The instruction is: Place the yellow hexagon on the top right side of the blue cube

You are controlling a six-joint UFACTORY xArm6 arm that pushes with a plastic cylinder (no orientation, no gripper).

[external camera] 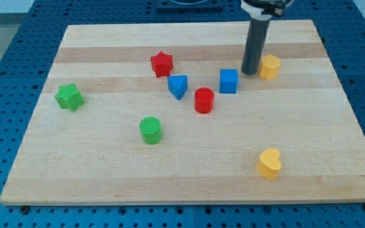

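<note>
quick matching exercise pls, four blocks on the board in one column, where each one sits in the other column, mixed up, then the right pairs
Blocks
1. yellow hexagon
2. green star
3. yellow heart
4. red star

Places
A. far out at the view's left, alone
B. just right of my tip, up and right of the blue cube
C. near the view's bottom right, alone
D. up and left of the blue triangular block

Pairs: 1-B, 2-A, 3-C, 4-D
</note>
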